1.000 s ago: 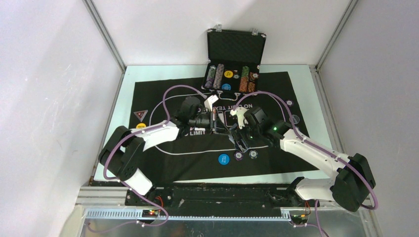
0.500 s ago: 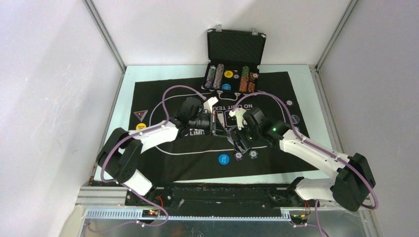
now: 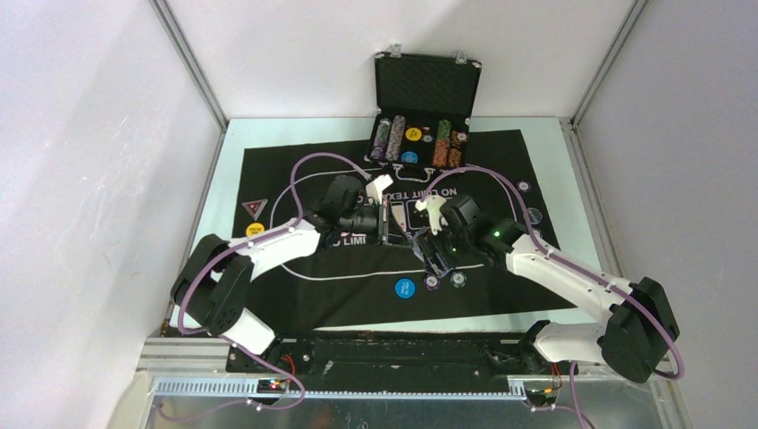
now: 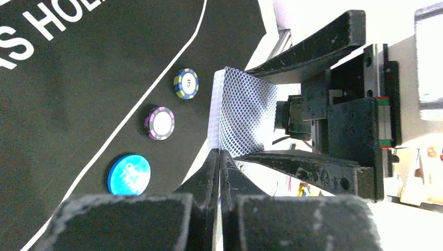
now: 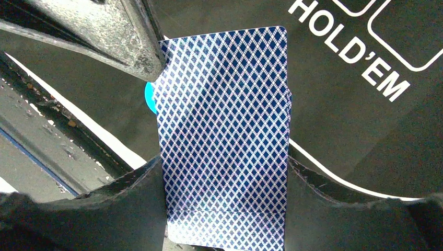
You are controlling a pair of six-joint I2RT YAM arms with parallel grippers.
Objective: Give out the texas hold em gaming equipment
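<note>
R gripper (image 5: 224,170) is clamped on the card deck (image 5: 224,120), held over the mat (image 4: 78,94) near mid-table. L gripper (image 4: 218,157) has its jaws down to a slit, tips touching the deck's edge. Risk, IMO: a weak bite means L drags off several cards or none, and R's side grip could let the stack fan or slip onto the purple chip (image 4: 160,123), blue-yellow chip (image 4: 186,83) & blue button (image 4: 128,174) nearby. Can't tell if a card sits in L's slit; card faces not vis, deck's lower end is cut off in R wrist view, and arms mask the handoff in top view.
</note>
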